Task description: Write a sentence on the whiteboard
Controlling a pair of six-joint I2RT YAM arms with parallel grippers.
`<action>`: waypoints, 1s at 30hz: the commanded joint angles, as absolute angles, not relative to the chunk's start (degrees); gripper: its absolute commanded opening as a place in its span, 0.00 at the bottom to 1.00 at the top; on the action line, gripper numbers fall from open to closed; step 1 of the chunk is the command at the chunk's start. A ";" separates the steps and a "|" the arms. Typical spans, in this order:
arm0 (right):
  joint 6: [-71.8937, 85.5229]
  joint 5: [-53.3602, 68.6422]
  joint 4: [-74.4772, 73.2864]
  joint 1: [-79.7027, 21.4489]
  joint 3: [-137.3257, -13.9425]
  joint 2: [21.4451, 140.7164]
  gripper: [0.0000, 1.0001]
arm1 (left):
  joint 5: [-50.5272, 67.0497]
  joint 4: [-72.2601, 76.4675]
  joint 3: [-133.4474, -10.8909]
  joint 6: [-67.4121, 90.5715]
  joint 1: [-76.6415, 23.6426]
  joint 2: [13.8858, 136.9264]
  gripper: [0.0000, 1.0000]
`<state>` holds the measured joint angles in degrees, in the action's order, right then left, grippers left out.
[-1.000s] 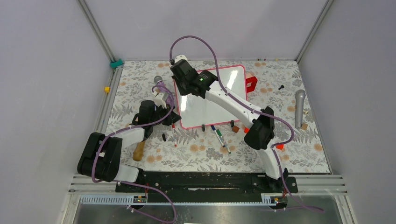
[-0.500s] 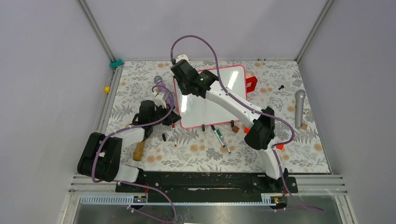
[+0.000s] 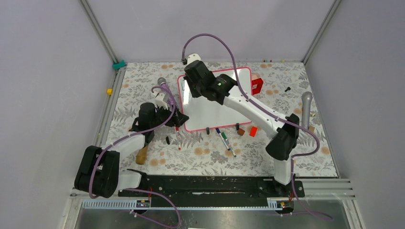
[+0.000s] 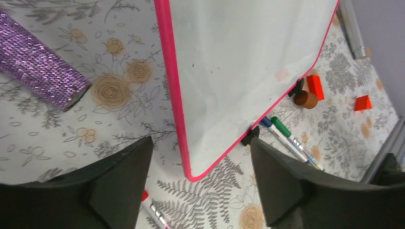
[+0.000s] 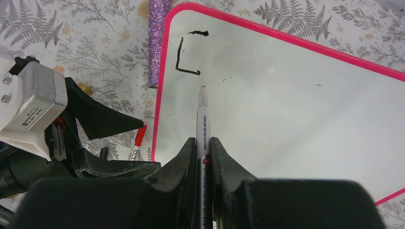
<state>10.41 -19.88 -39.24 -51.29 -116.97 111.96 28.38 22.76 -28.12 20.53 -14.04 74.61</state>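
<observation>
The whiteboard (image 3: 210,112) lies flat at mid-table, glossy white with a pink-red frame (image 4: 168,71). Of the sentence, only an angular black stroke (image 5: 184,62) and a short dash above it show near the board's far left corner. My right gripper (image 5: 203,140) is shut on a grey marker (image 5: 202,114), whose tip points at the board just below those strokes; in the top view the right gripper (image 3: 193,90) hovers over that corner. My left gripper (image 4: 200,143) stands open, its jaws either side of the board's near left corner (image 4: 193,174), not touching it.
A purple glitter microphone (image 3: 162,85) lies left of the board. A red-capped marker (image 3: 177,136) lies under the left gripper. Blue and green markers (image 3: 224,138), black caps and small blocks (image 3: 253,131) lie along the near edge. A red block (image 3: 257,86) and a grey microphone (image 3: 306,110) sit right.
My left gripper has opened and risen a little beside the board's corner. The right arm has shifted right, its elbow swinging outwards, with the marker still held.
</observation>
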 commanded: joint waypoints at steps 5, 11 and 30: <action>9.40 -20.46 -32.63 -51.24 -110.34 102.18 0.00 | 17.98 28.74 -23.04 22.25 -12.91 64.43 0.99; 9.00 -20.64 -30.90 -51.15 -104.95 96.36 0.00 | 19.17 41.32 -18.51 29.40 -9.36 62.41 0.99; 9.32 -20.13 -30.06 -51.07 -96.58 88.31 0.00 | 39.76 48.70 -26.24 25.10 -7.29 79.60 0.99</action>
